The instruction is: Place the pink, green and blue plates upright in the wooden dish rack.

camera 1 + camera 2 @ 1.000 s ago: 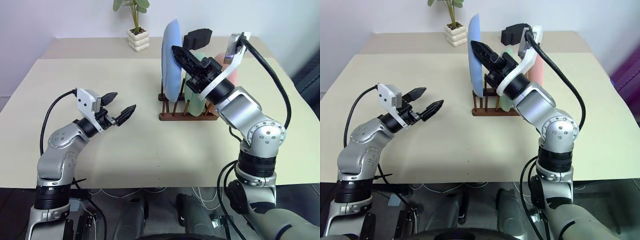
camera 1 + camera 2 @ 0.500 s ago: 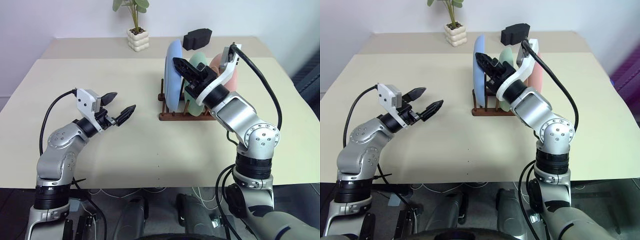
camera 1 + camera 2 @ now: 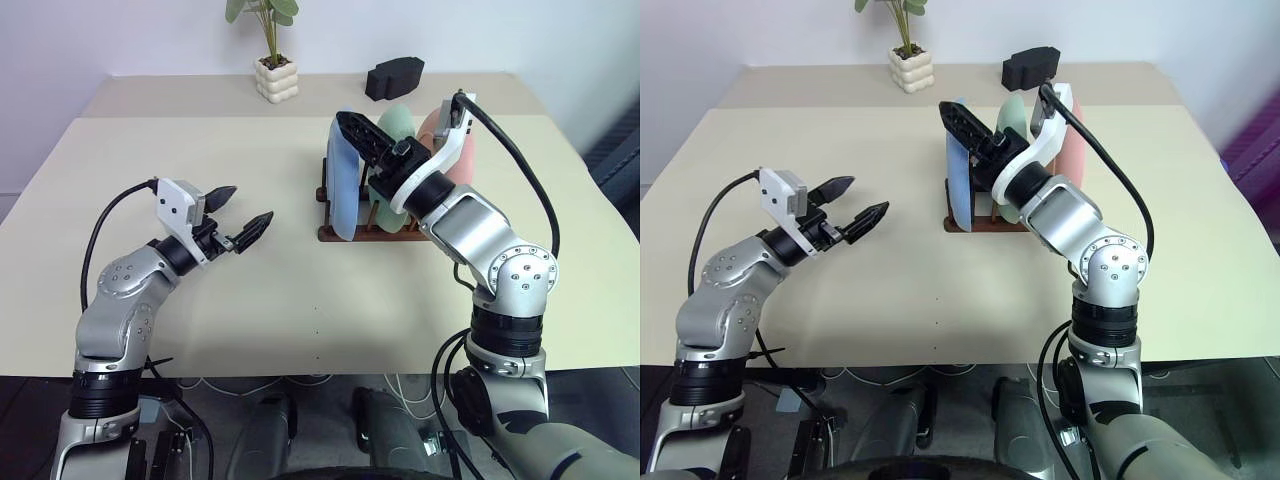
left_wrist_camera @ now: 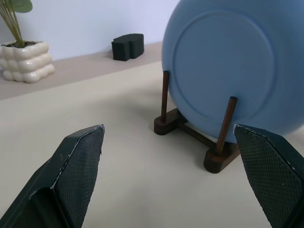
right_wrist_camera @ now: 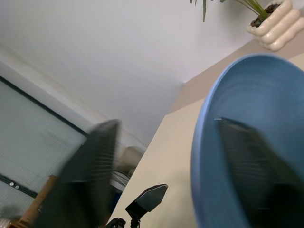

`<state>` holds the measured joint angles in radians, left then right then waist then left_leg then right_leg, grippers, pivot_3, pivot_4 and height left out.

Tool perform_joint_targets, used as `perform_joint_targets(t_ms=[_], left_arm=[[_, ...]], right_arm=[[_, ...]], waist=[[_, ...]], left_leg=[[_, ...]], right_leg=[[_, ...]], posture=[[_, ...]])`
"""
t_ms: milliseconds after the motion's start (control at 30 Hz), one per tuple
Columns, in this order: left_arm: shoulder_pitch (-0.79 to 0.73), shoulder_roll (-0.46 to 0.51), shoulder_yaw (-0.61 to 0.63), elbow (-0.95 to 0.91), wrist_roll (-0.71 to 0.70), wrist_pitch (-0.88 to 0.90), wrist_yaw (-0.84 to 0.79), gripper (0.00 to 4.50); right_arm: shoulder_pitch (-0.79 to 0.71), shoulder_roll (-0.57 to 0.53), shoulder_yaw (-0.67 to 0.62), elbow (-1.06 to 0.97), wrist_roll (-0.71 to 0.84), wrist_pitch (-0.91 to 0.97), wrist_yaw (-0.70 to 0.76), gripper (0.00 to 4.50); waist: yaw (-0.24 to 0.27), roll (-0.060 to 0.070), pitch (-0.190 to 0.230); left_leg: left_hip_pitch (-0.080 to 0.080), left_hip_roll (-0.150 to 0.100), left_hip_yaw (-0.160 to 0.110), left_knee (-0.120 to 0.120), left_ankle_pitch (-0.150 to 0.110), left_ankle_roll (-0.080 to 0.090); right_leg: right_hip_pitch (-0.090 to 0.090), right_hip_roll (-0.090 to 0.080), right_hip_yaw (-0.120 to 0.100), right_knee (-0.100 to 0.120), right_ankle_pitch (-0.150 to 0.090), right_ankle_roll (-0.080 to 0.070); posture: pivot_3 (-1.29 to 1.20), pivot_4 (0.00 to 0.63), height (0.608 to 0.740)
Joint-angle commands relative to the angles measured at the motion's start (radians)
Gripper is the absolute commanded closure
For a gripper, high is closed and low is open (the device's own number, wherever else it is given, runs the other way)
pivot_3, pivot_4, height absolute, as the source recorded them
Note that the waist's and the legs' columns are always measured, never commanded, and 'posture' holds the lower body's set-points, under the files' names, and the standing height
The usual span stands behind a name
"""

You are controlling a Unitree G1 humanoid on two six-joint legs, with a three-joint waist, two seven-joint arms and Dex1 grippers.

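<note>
Lowered since a second ago, the blue plate (image 3: 342, 190) now stands in the wooden rack (image 4: 211, 153), left slot, to the left of the green plate (image 3: 395, 125) and pink plate (image 3: 440, 125). Right gripper (image 3: 365, 140) jaws have spread, releasing it; left gripper (image 3: 243, 217) jaws stay spread. All three look racked.

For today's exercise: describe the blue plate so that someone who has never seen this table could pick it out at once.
Find the small dark wooden dish rack near the middle of the beige table, in front of the potted plant. Three plates stand in it on edge. The blue plate is the one at the end nearest the robot's left, beside the green plate and farthest from the pink plate.
</note>
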<state>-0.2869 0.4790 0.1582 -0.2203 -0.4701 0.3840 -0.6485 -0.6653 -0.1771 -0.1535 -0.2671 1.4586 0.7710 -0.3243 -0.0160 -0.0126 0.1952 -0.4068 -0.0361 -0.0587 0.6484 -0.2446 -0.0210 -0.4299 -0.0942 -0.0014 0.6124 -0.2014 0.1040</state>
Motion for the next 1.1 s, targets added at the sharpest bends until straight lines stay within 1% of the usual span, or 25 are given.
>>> perform_joint_targets(t_ms=[33, 133, 233, 300, 367, 500, 567, 600, 733, 800, 900, 967, 1033, 1100], left_arm=[[0.0, 0.005, 0.001, -0.045, -0.006, -0.009, -0.001, 0.0], [0.002, 0.006, 0.001, -0.047, -0.007, -0.008, -0.001, 0.0], [0.002, 0.005, 0.0, -0.047, -0.008, -0.007, -0.002, 0.0], [0.002, 0.005, -0.001, -0.047, -0.009, -0.007, -0.002, 0.0], [0.002, 0.004, -0.002, -0.047, -0.009, -0.007, -0.001, 0.0], [0.003, 0.0, -0.005, -0.049, -0.008, -0.008, 0.002, 0.0], [0.004, -0.001, -0.005, -0.047, -0.006, -0.01, 0.003, 0.0], [0.005, -0.002, -0.004, -0.045, -0.005, -0.011, 0.004, 0.0], [-0.006, -0.016, 0.001, -0.017, 0.015, -0.031, 0.026, 0.0], [-0.02, -0.024, 0.001, 0.019, 0.045, -0.057, 0.05, 0.0], [-0.038, -0.037, 0.008, 0.087, 0.076, -0.093, 0.077, 0.0], [-0.043, -0.04, 0.007, 0.123, 0.101, -0.123, 0.092, 0.0], [-0.029, -0.026, 0.018, 0.212, 0.153, -0.173, 0.12, 0.0], [-0.014, -0.024, 0.025, 0.264, 0.178, -0.205, 0.133, 0.0]], right_arm=[[-0.015, -0.011, -0.003, -0.021, 0.001, 0.0, 0.027, 0.05], [-0.02, -0.023, 0.003, -0.028, -0.022, 0.002, 0.046, 0.05], [-0.034, -0.05, 0.013, -0.042, -0.076, -0.002, 0.095, 0.05], [-0.051, -0.083, 0.026, -0.062, -0.146, -0.014, 0.158, 0.05], [-0.065, -0.1, 0.029, -0.075, -0.181, -0.024, 0.205, 0.05], [-0.098, -0.214, 0.056, -0.121, -0.38, -0.098, 0.394, 0.05], [-0.109, -0.281, 0.028, -0.142, -0.45, -0.161, 0.5, 0.05], [-0.115, -0.311, 0.003, -0.137, -0.486, -0.196, 0.531, 0.05], [-0.106, -0.43, -0.114, -0.02, -0.631, -0.295, 0.576, 0.05], [-0.064, -0.483, -0.159, 0.064, -0.731, -0.345, 0.571, 0.05], [0.048, -0.519, -0.218, 0.17, -0.838, -0.418, 0.59, 0.05], [0.111, -0.524, -0.234, 0.216, -0.896, -0.471, 0.611, 0.05], [0.237, -0.499, -0.237, 0.284, -0.968, -0.533, 0.617, 0.05], [0.319, -0.476, -0.23, 0.341, -1.009, -0.583, 0.64, 0.05]], waist=[[0.0, 0.0, 0.0], [0.0, 0.0, 0.0], [0.0, 0.0, 0.0], [0.0, 0.0, 0.0], [0.001, 0.0, 0.0], [0.002, 0.0, 0.0], [0.003, 0.0, 0.0], [0.004, 0.0, 0.0], [0.006, 0.0, 0.0], [0.008, -0.001, 0.0], [0.008, -0.001, 0.0], [0.004, -0.001, 0.0], [0.004, 0.0, 0.0], [0.003, -0.001, 0.0]], left_leg=[[0.0, 0.0, 0.0, 0.0, 0.0, 0.0], [0.0, 0.0, 0.0, 0.0, 0.0, 0.0], [0.0, 0.0, 0.0, 0.0, 0.0, 0.0], [0.0, 0.0, 0.0, 0.0, 0.0, 0.0], [0.0, 0.0, 0.0, 0.0, 0.0, 0.0], [-0.001, 0.0, 0.0, 0.0, 0.0, 0.0], [-0.001, 0.0, 0.0, 0.0, 0.0, 0.0], [-0.001, 0.0, 0.0, 0.0, 0.0, 0.0], [-0.001, 0.0, 0.0, 0.0, 0.0, 0.0], [-0.001, -0.001, 0.0, 0.0, 0.0, 0.0], [-0.001, -0.001, 0.0, 0.0, 0.0, 0.0], [-0.001, -0.001, 0.001, 0.0, 0.0, 0.0], [-0.001, -0.001, 0.002, -0.001, 0.0, 0.0], [0.0, 0.0, 0.002, -0.002, 0.0, 0.0]], right_leg=[[0.0, 0.0, 0.0, 0.0, 0.0, 0.0], [0.0, 0.0, 0.0, 0.0, 0.0, 0.0], [0.0, 0.0, 0.0, 0.0, 0.0, 0.0], [0.0, 0.0, 0.0, 0.0, 0.0, 0.0], [0.0, 0.0, 0.0, -0.001, 0.0, 0.0], [0.0, 0.0, 0.0, -0.001, 0.0, 0.0], [0.0, 0.0, 0.0, -0.001, 0.0, 0.0], [0.0, 0.0, 0.0, -0.002, -0.001, 0.0], [0.0, 0.0, 0.0, -0.002, -0.001, 0.0], [0.001, 0.0, -0.001, -0.003, -0.001, 0.0], [0.001, 0.0, -0.001, -0.004, -0.001, 0.0], [0.001, 0.0, 0.0, -0.004, -0.001, 0.0], [0.001, 0.0, 0.0, -0.003, 0.0, 0.001], [0.001, 0.0, 0.0, -0.003, 0.0, 0.002]], posture=[[0.0, 0.15, 0.736], [0.0, 0.15, 0.736], [0.0, 0.15, 0.736], [0.0, 0.15, 0.736], [0.0, 0.15, 0.736], [0.0, 0.15, 0.736], [0.0, 0.15, 0.736], [0.0, 0.15, 0.736], [0.0, 0.15, 0.736], [0.0, 0.15, 0.736], [0.0, 0.15, 0.736], [0.0, 0.15, 0.736], [0.0, 0.15, 0.736], [0.0, 0.15, 0.736]])
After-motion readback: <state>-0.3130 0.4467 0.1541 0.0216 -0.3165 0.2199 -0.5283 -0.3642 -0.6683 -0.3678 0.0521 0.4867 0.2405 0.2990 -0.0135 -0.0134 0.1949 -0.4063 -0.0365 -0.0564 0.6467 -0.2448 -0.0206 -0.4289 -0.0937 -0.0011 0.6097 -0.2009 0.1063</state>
